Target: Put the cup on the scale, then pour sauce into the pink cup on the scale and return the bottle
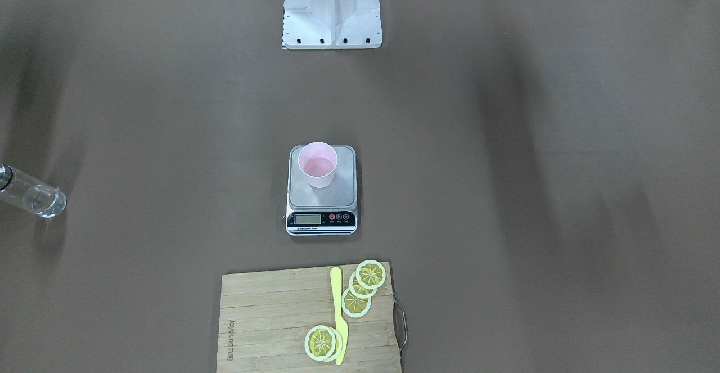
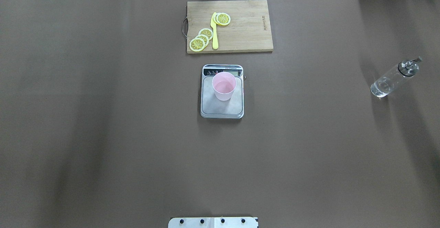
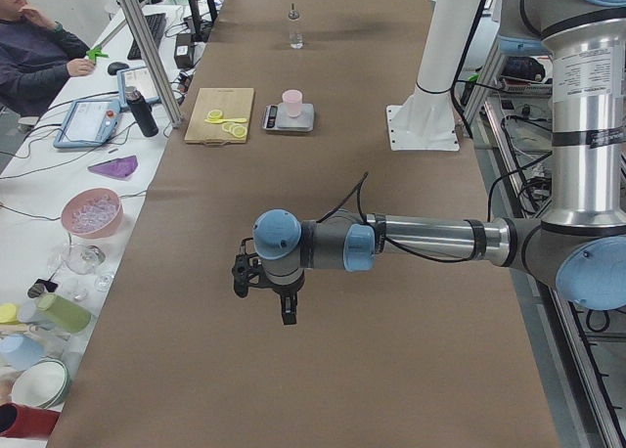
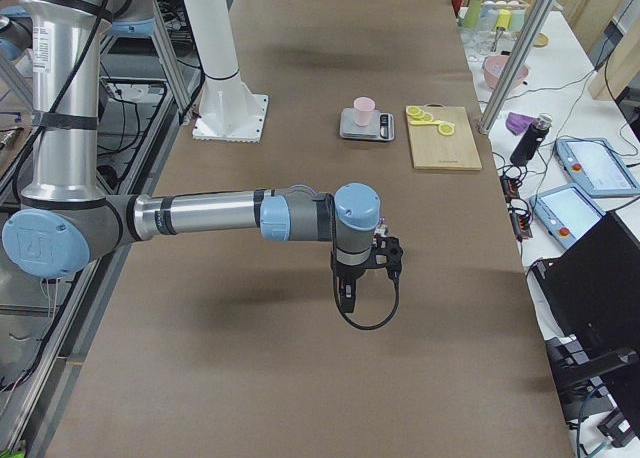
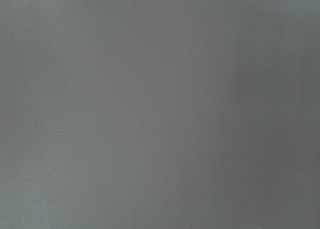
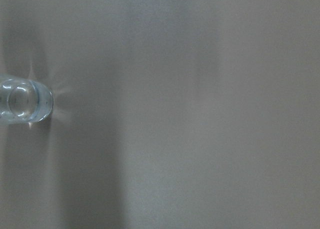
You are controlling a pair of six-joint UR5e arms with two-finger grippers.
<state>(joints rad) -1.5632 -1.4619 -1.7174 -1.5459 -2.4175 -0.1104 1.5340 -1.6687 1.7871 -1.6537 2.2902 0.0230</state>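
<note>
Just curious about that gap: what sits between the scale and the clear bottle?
Nothing. In the overhead view, only bare brown table lies between the scale and the bottle.

A robotics lab: teach pendants (image 4: pixel 597 165) on the bench beside the right gripper (image 4: pixel 346 300), and a seated operator (image 3: pixel 34 52) beyond the left gripper (image 3: pixel 285 309).

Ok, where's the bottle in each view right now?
Front-facing: bottle at left edge, level with the scale.
Overhead: far right.
Exterior left: far end, top centre.
Exterior right: not visible.
Left wrist: not in it.
Right wrist: left edge, seen from above.
Landmark: scale with cup, mid-table in all exterior views.
</note>
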